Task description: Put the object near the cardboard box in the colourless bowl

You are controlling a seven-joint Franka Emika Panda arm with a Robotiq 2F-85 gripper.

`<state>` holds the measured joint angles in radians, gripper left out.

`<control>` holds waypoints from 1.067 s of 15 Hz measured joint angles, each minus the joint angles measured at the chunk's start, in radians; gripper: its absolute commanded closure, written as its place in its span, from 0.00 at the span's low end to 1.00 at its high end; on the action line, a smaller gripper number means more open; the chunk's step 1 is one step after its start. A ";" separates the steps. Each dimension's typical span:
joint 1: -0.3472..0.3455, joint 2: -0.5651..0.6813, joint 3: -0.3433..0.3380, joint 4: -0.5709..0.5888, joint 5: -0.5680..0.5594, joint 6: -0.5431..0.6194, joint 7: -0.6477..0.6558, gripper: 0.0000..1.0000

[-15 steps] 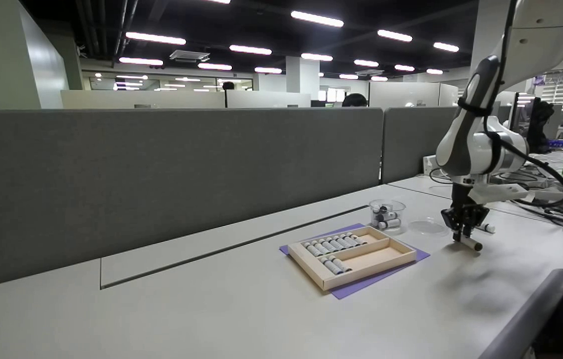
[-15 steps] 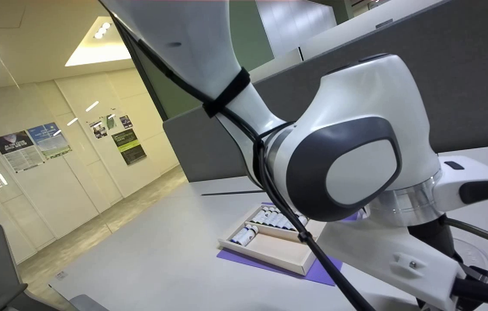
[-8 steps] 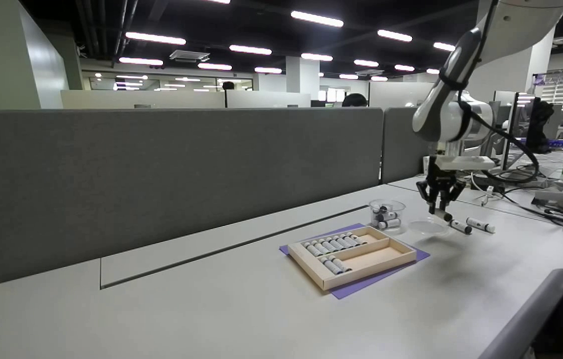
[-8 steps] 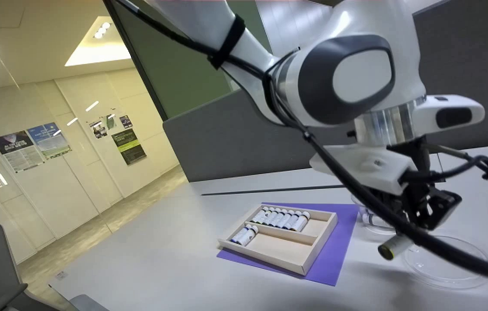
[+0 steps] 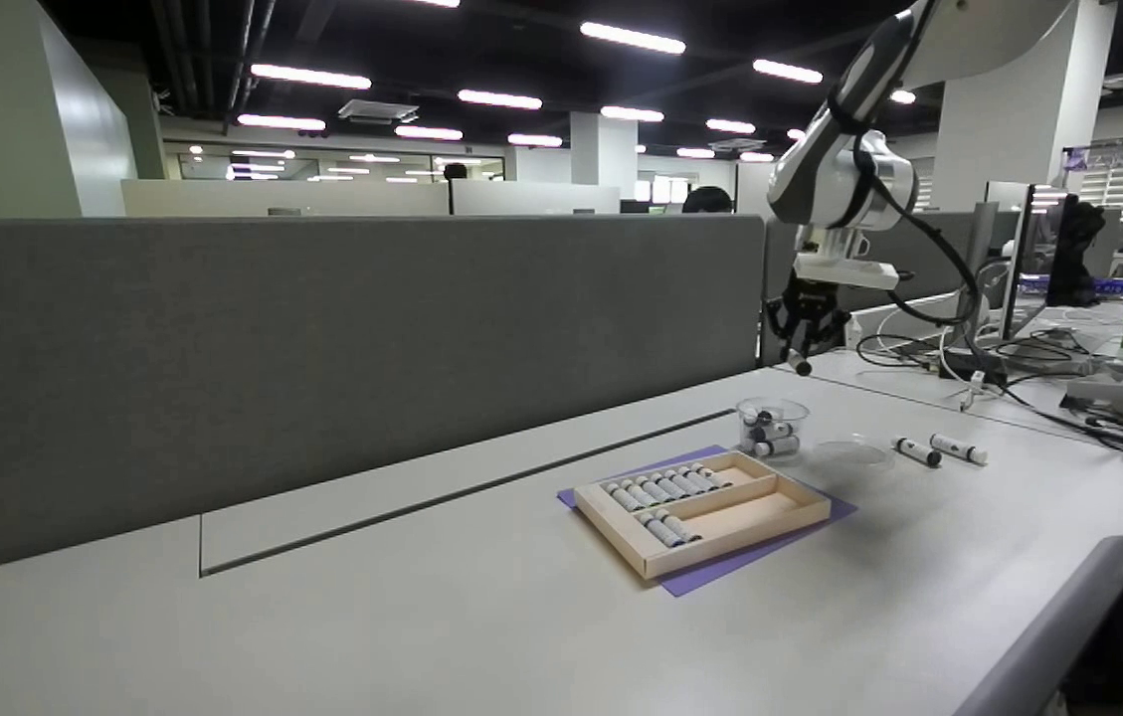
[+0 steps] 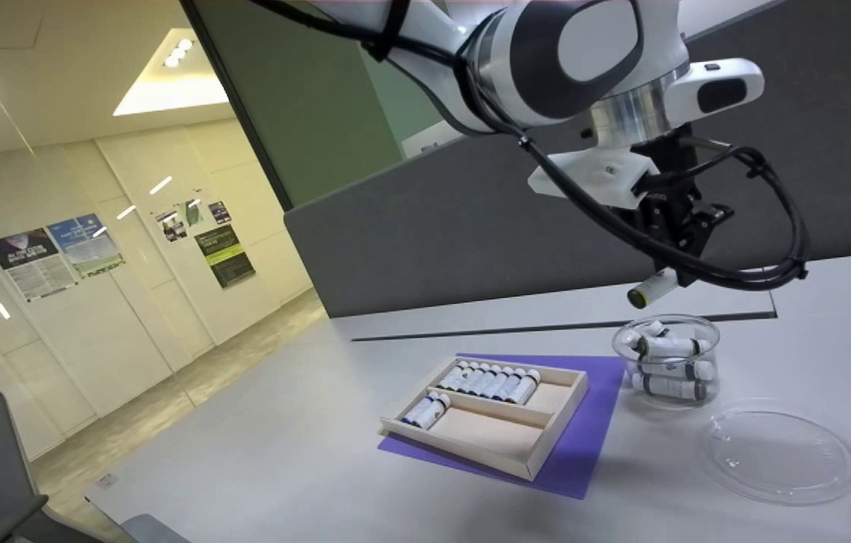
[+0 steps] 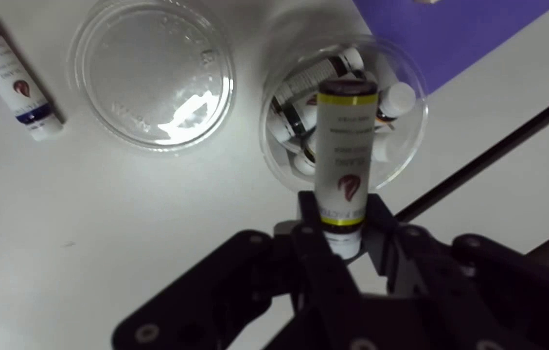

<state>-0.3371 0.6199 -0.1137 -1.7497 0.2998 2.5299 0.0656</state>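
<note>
Open-plan office, strip lights point(image 5: 633, 38) overhead; grey partition point(image 5: 342, 388) along the back of a pale worktop point(image 5: 392, 617). Robot arm point(image 6: 546, 83) hangs in from 12 o'clock in an exterior view, black cable point(image 6: 734, 280) looping across its lower end. Purple sheet point(image 6: 585, 424) flat on the worktop. Cardboard box point(image 6: 497, 426) sits on the sheet, open-topped, two compartments. Gripper point(image 7: 342, 206) enters the wrist view from 6 o'clock. Colourless bowl point(image 7: 406, 138) stands upright on the worktop, just beside the sheet, which lies at 1 to 2 o'clock in the wrist view. Clear disc point(image 6: 779, 452), shallow-rimmed, flat near the bowl, between 9 and 10 o'clock of it in the wrist view.

Row of white vials point(image 6: 482, 381) in the box's far compartment; pair of vials point(image 6: 425, 411) toward 9 o'clock in the near one, both exterior views. Jumbled vials point(image 6: 670, 387) inside the bowl, count unclear. Loose vials point(image 5: 917, 452), two, on the worktop at about 3 o'clock of the disc in an exterior view. Held vial point(image 7: 345, 146): jaws clamped on its white-capped end; yellow band near each end, dark base toward 12 o'clock in the wrist view, overlapping the bowl's mouth. In both exterior views it hangs tilted above the bowl, apart from the rim.
</note>
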 measured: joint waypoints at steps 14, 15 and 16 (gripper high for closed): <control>0.022 0.127 0.030 0.042 0.018 0.104 0.001 0.03; 0.022 0.116 0.032 0.045 0.018 0.098 0.000 0.00; 0.022 0.096 0.034 0.046 0.018 0.086 -0.002 0.00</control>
<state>-0.3152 0.7156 -0.0794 -1.7037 0.3177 2.6158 0.0636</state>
